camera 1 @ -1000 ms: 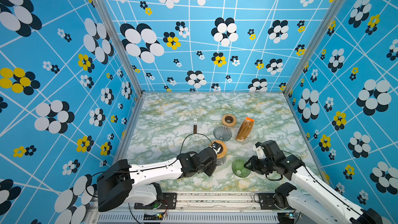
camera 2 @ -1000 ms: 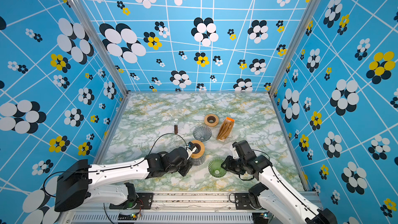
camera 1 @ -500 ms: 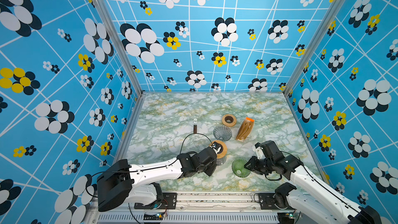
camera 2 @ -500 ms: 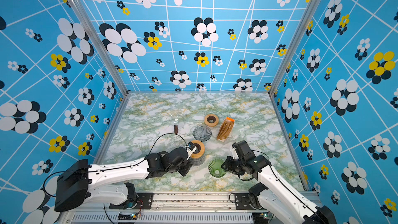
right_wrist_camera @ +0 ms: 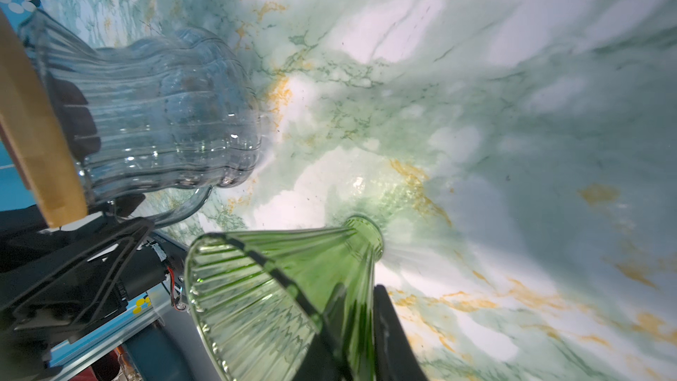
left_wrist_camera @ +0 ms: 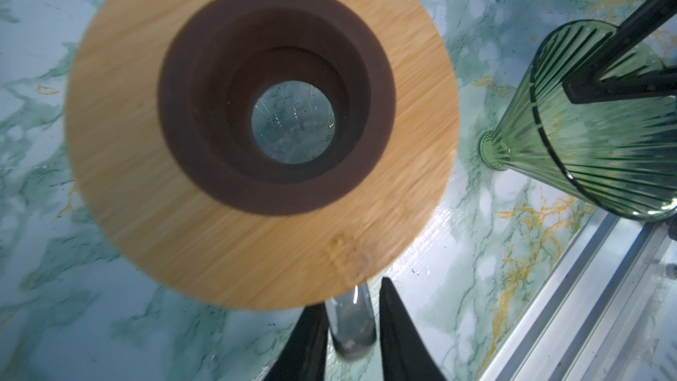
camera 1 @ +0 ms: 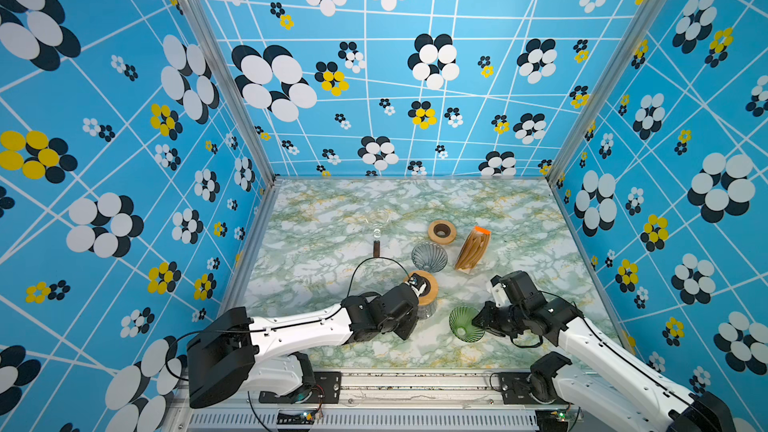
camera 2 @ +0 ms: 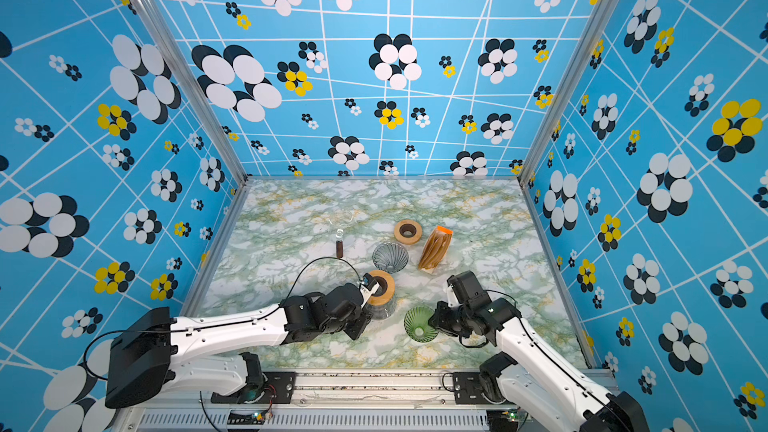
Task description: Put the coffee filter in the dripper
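On the marble bench (camera 1: pixel 332 218), with the left pincer (left_wrist_camera: pixel 351 309) pinching the carafe (right_wrist_camera: pixel 157 111) handle, the right pincer (camera 1: pixel 478 323), closing on the green dripper (camera 1: pixel 460 322) wall, should seat it upright in the wooden collar (left_wrist_camera: pixel 256 243) before fetching from the coffee filter pack (camera 1: pixel 471 249) lying farther back.
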You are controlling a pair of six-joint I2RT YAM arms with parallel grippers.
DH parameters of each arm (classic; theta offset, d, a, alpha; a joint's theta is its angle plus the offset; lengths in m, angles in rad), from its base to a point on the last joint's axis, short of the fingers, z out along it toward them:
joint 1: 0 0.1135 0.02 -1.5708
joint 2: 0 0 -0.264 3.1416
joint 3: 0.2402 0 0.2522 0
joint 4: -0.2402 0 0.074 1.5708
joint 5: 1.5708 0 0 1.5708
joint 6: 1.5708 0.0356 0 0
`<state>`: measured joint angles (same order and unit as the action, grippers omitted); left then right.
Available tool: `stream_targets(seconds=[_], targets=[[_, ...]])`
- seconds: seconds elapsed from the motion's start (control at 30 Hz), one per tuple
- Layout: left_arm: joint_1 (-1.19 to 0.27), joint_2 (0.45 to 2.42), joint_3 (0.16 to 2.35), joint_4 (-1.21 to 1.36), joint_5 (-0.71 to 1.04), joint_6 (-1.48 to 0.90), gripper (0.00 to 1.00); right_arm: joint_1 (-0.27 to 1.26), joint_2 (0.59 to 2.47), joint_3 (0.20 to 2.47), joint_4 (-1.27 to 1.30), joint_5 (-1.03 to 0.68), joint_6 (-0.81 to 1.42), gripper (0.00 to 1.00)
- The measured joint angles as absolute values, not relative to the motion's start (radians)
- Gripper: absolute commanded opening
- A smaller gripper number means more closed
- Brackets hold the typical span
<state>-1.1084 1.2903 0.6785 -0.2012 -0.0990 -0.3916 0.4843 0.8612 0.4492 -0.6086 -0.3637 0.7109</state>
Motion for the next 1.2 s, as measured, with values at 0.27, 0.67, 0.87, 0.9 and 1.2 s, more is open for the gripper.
stream_targets(seconds=[0.27, 0.67, 0.87, 0.9, 1.2], targets=[[-1.108, 1.293, 0.678, -0.201, -0.099, -0.392, 0.26, 0.487, 0.859, 0.449, -0.609, -0.348, 0.710, 0.09], [-1.122, 1.308, 0.689, -0.202, -0.105, -0.384, 0.26, 0.490, 0.678, 0.506, -0.698, -0.249, 0.723, 0.07], [-1.126, 1.336, 0.709, -0.201, -0.105, -0.373, 0.26, 0.490, 0.620, 0.635, -0.805, -0.157, 0.725, 0.07], [-1.129, 1.343, 0.714, -0.199, -0.106, -0.373, 0.26, 0.490, 0.616, 0.656, -0.825, -0.140, 0.723, 0.07], [-1.150, 1.396, 0.756, -0.186, -0.105, -0.371, 0.26, 0.490, 0.602, 0.797, -0.989, -0.009, 0.698, 0.06]])
